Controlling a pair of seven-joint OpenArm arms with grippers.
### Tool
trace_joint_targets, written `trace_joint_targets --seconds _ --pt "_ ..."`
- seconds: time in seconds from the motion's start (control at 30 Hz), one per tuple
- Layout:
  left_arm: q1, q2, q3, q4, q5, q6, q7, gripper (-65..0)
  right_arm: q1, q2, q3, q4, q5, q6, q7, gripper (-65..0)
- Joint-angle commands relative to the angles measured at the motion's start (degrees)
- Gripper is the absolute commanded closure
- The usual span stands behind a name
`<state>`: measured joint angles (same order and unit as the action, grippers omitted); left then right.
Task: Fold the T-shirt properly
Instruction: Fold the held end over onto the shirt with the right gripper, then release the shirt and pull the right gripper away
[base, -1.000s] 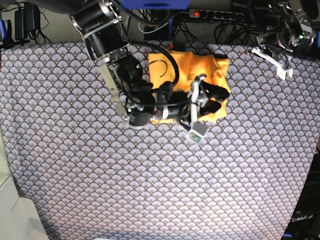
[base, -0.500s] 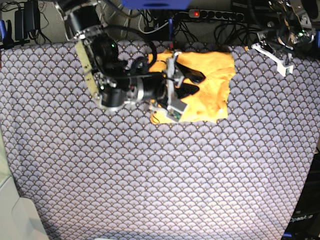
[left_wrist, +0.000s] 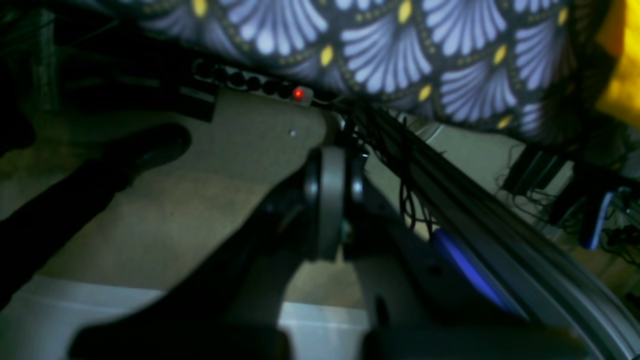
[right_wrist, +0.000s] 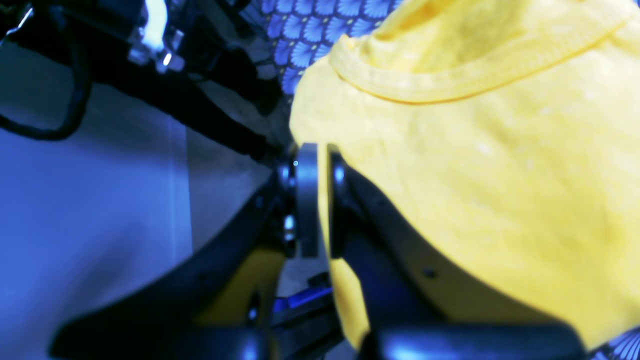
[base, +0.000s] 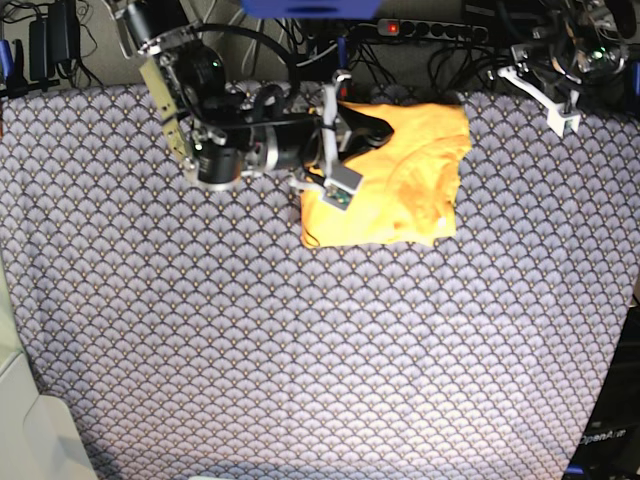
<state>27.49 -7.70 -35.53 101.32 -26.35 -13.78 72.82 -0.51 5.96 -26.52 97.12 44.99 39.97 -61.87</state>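
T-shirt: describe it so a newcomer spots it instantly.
Find the table with its scale-patterned cloth, then look to its far edge, just right of centre. The T-shirt lies there as a folded yellow-orange bundle, the only plain, bright thing on the cloth.

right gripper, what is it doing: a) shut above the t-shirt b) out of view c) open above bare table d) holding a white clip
a: in the right wrist view the right gripper has its jaws pinched together in the air above the T-shirt.
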Motion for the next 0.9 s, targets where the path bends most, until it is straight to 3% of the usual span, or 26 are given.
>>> trace_joint_targets --seconds 0.0,0.23,0.37,0.57,0.87 --pt "0.16 -0.52 -0.21 1.06 -0.16 -0.33 -0.33 0.0 1.88 -0.64 -0.69 1.03 1.64 0.03 1.43 -1.5" --pt "1.31 -0.52 -0.21 1.06 -0.60 -0.33 -0.33 0.0 11.90 -0.81 -4.82 -3.71 1.91 0.03 1.43 -1.5" --pt "2.19 0.63 -0.38 1.23 -0.60 -0.33 -0.33 0.0 16.47 -3.01 -7.02 -9.25 1.56 0.03 1.60 -1.5" --pt "3.68 1.77 -0.38 2.37 -0.33 -0.33 -0.33 0.0 22.01 -3.89 -10.36 -20.77 1.47 0.03 8.55 -1.5" --pt "5.17 1.77 -0.56 5.36 -0.24 -0.33 -0.33 0.0 29.04 1.56 -15.10 -36.86 1.47 0.03 19.80 -1.5"
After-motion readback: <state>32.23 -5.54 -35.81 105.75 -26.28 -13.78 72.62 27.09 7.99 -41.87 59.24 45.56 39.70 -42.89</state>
